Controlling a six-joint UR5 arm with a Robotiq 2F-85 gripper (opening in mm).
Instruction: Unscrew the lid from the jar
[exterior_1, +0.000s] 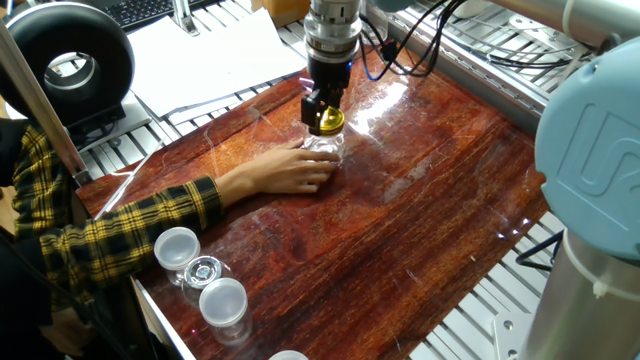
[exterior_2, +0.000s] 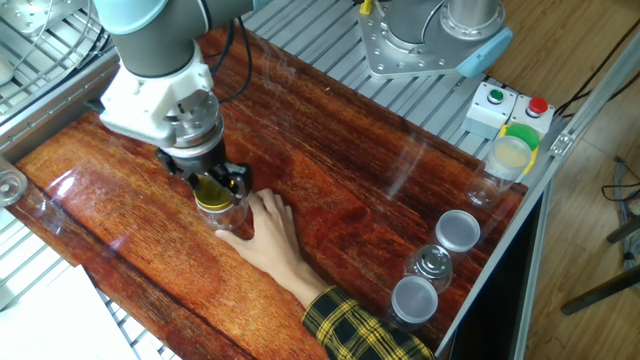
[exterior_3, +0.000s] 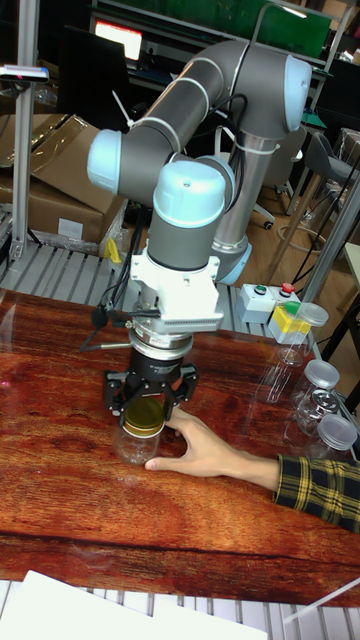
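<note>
Wooden table (exterior_1: 420, 210): lid (exterior_1: 327, 121) between gripper (exterior_1: 325, 110) fingers.

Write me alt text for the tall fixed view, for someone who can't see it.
A UR5 arm's end effector closes around the gold lid of a small clear jar on a wooden table. A person's hand, in a plaid sleeve, steadies the jar from the right of the picture.

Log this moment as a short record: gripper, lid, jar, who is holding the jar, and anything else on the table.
gripper: fingers around the lid, shut on it
lid: yellow-gold, on the jar's neck
jar: clear glass, upright on the wooden table
hand: person's, plaid sleeve, steadying the jar from the side
capped cups: clustered at the table's edge, apart from the jar
</note>
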